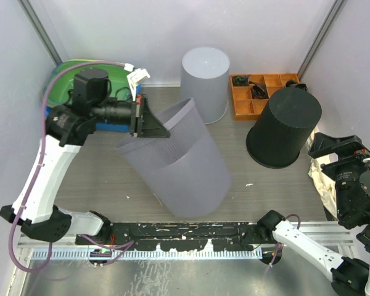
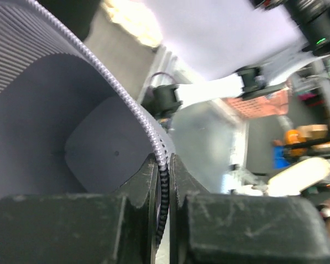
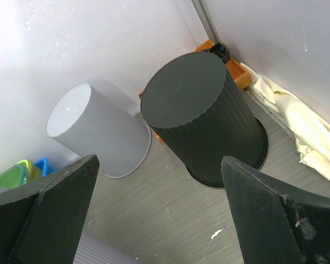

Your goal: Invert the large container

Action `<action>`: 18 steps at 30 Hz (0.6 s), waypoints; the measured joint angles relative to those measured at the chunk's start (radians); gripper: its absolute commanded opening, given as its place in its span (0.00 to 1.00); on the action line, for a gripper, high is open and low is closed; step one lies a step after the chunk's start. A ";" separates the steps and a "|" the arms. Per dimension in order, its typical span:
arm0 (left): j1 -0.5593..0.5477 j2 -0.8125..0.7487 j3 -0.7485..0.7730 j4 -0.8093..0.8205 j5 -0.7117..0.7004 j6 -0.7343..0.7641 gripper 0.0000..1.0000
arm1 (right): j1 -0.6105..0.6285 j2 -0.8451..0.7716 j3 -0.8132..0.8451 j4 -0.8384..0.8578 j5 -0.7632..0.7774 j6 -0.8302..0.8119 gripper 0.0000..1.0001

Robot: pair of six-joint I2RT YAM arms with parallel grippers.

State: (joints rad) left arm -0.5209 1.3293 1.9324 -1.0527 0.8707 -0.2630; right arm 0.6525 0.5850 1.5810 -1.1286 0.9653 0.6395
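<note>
Reaches inward with the left arm [image 1: 40, 166], wrist raised, jaws pinched tight. Holds the right arm [image 1: 357, 191] folded back, high, jaws spread wide.

Grey bin [image 1: 179, 166], left of the black bin [image 1: 283, 126]: matt plastic w/ fine ribs outside and inside near the rim. Black bin: matt plastic, ribbed sides, smooth flat base. Pale bin [image 1: 205, 80] behind-left of it: smooth, slight sheen. Cloth [image 3: 297, 132] right of it: soft, crumpled. Table [image 1: 98, 172]: dull grey wood grain.
</note>
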 measured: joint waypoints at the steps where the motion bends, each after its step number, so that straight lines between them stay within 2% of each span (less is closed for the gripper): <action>1: -0.005 -0.001 -0.045 0.074 0.027 -0.068 0.00 | 0.000 0.003 0.000 -0.013 0.000 0.005 1.00; 4: -0.042 -0.002 -0.232 0.407 0.097 -0.322 0.00 | 0.000 0.011 -0.001 -0.035 -0.001 0.023 1.00; 7: -0.079 0.046 -0.418 0.832 0.135 -0.652 0.00 | 0.000 0.018 -0.001 -0.055 0.000 0.039 1.00; 11: -0.095 0.237 -0.508 1.361 0.134 -1.104 0.00 | 0.000 0.031 -0.002 -0.077 0.006 0.059 1.00; 15: -0.089 0.400 -0.554 1.728 0.075 -1.436 0.00 | 0.000 0.051 -0.008 -0.080 0.019 0.074 1.00; 18: -0.078 0.474 -0.606 1.934 0.029 -1.591 0.00 | 0.000 0.071 -0.008 -0.085 0.029 0.074 1.00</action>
State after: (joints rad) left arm -0.5987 1.8034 1.3266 0.8814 0.8993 -1.8542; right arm 0.6525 0.6559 1.5726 -1.2137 0.9943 0.7139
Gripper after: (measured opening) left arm 0.061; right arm 0.998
